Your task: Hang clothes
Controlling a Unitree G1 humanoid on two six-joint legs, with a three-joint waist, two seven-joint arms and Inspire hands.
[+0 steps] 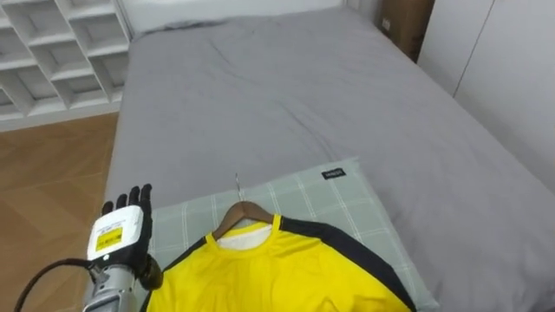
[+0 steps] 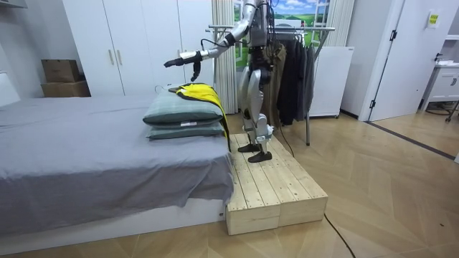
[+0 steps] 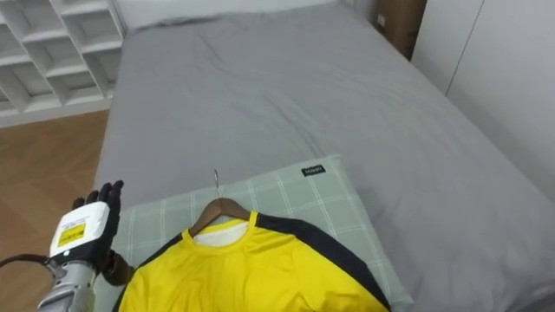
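Note:
A yellow shirt [image 1: 277, 273] with dark shoulder stripes lies on a wooden hanger [image 1: 245, 211] with a thin metal hook. Both rest on a green checked pillow [image 1: 338, 195] at the near end of the grey bed [image 1: 286, 95]. My left hand [image 1: 121, 227] hovers open just left of the shirt's shoulder, fingers straight and pointing away from me, touching nothing. In the room view I stand on a wooden platform [image 2: 272, 186] at the bed's end, left hand [image 2: 176, 62] stretched out above the stacked pillows [image 2: 183, 111] and shirt [image 2: 197, 93].
A clothes rack [image 2: 287, 29] with dark garments stands right behind me. White open shelves [image 1: 52, 52] line the wall left of the bed over a wooden floor. Cardboard boxes [image 2: 61, 75] sit by the white wardrobe beyond the bed.

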